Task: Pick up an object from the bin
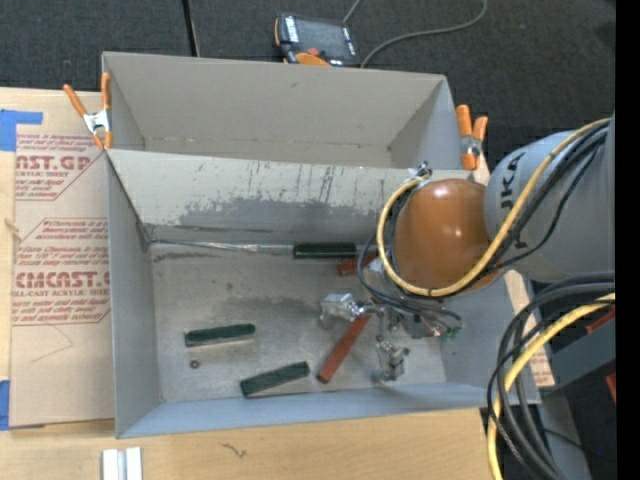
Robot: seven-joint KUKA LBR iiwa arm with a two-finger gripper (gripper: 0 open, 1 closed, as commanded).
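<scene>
Lying flat on the floor of the grey metal bin (130, 298), toward its front right corner as the camera sees it, is a red-brown stick (340, 353), the loose thing nearest the robot's gripper (389, 360). The stick's long axis runs on a slant, from its lower end near the front wall up and to the right, so its upper end points toward the arm. The gripper hangs low over the stick's upper end, and as far as I can make out its two silver fingers are around the stick, one on either side; nothing is plainly held. The gripper looks spread, though the wrist's metal parts and the shadow run together. In my judgement a grasp would turn on a close across the stick's narrow width, at right angles to that slant. One silver finger sits at the stick's upper end, touching it or nearly so. Further left lie 2 dark green bars: the nearer bar (274, 378) just beside the stick's lower end, the farther bar (220, 335) out on open floor. A short dark bar lies at the back of the floor, a small reddish piece (349, 265) just below it. Above the gripper bulges the arm's orange-brown cover (440, 230), looped with cables.
</scene>
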